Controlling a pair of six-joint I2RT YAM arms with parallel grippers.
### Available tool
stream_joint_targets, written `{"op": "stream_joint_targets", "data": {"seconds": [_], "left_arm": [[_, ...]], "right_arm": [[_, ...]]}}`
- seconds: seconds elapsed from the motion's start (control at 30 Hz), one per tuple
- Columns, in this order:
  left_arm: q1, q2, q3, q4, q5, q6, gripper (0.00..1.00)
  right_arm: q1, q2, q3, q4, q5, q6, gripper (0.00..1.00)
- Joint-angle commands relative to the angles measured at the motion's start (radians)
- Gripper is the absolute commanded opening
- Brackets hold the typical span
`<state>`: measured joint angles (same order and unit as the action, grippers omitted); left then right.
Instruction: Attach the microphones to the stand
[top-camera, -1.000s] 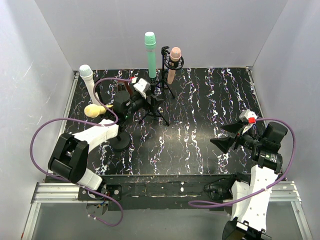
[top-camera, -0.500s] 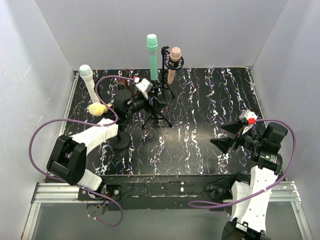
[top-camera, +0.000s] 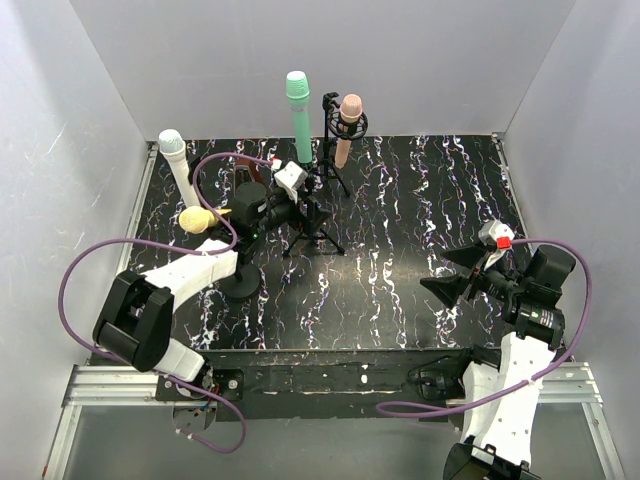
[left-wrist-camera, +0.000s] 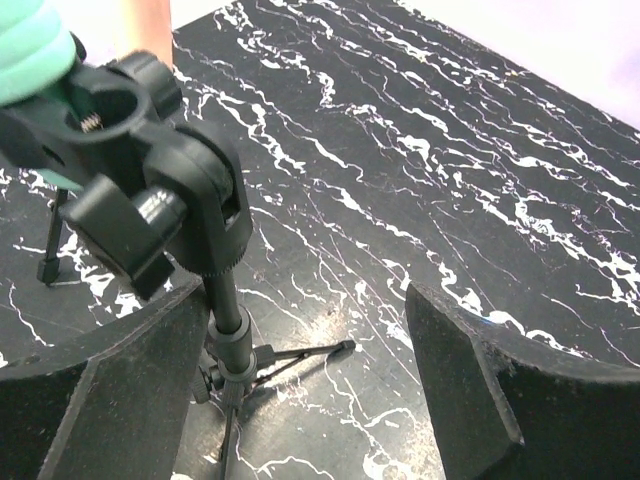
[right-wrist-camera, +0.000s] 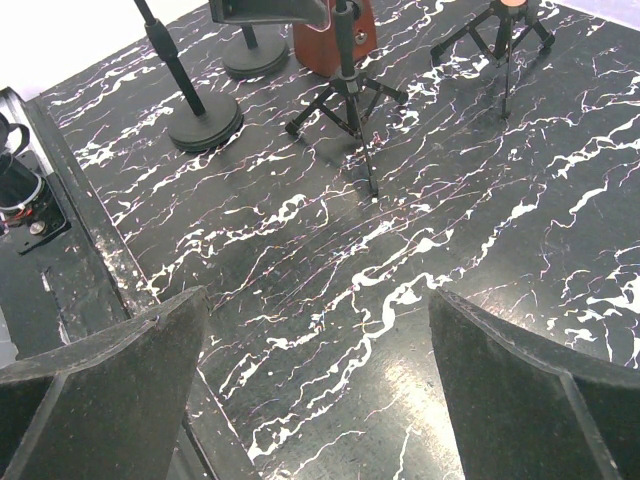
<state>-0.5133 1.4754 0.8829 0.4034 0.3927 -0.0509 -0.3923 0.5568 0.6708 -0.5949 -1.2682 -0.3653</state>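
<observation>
Surroundings: black marbled table (top-camera: 400, 230) between white walls; a purple cable (top-camera: 62, 285) loops off the left arm (top-camera: 190, 270), whose forearm hides part of the round-base stands (right-wrist-camera: 205, 125) from above.
In the way: the tripod stand (left-wrist-camera: 228, 330) and its clip (left-wrist-camera: 110, 110) fill the space ahead of the left gripper (left-wrist-camera: 305, 295).
Left gripper: jaws wide apart and gripping nothing; the tripod's pole shows between the fingers (whether it touches one, I cannot tell).
Right gripper (right-wrist-camera: 318, 300): spread wide over bare table, empty, well apart from every stand.
Microphones: four. The green microphone (top-camera: 297, 105) is upright in the clip and the pink microphone (top-camera: 349, 120) sits in a ring mount (top-camera: 363, 124) just beside. The white microphone (top-camera: 175, 160) and yellow microphone (top-camera: 195, 218) are at the left.
Stands: four, two tripods and two round bases.
</observation>
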Motion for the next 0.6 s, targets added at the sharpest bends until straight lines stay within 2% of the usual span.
{"op": "stream_joint_targets", "data": {"seconds": [0.0, 0.13, 0.2, 0.23, 0.3, 0.43, 0.57], "left_arm": [[-0.010, -0.064, -0.022, -0.046, -0.037, 0.005, 0.77], [-0.013, -0.075, -0.024, -0.066, -0.086, 0.002, 0.80], [-0.014, -0.081, -0.022, -0.075, -0.106, -0.001, 0.84], [-0.016, -0.086, -0.021, -0.078, -0.109, -0.003, 0.90], [-0.024, -0.092, -0.015, -0.092, -0.103, -0.003, 0.92], [-0.051, -0.099, 0.007, -0.164, -0.116, 0.008, 0.93], [-0.102, -0.122, 0.019, -0.261, -0.247, 0.008, 0.93]], "right_arm": [[-0.005, -0.008, -0.007, 0.023, -0.025, 0.005, 0.97], [-0.005, -0.008, -0.008, 0.024, -0.026, 0.003, 0.97], [-0.005, -0.008, -0.008, 0.023, -0.028, 0.003, 0.97], [-0.005, -0.008, -0.008, 0.024, -0.030, 0.003, 0.97], [-0.005, -0.008, -0.007, 0.024, -0.028, 0.003, 0.97], [-0.005, -0.009, -0.007, 0.023, -0.031, 0.003, 0.97], [-0.005, -0.015, -0.007, 0.023, -0.030, 0.002, 0.98]]}}
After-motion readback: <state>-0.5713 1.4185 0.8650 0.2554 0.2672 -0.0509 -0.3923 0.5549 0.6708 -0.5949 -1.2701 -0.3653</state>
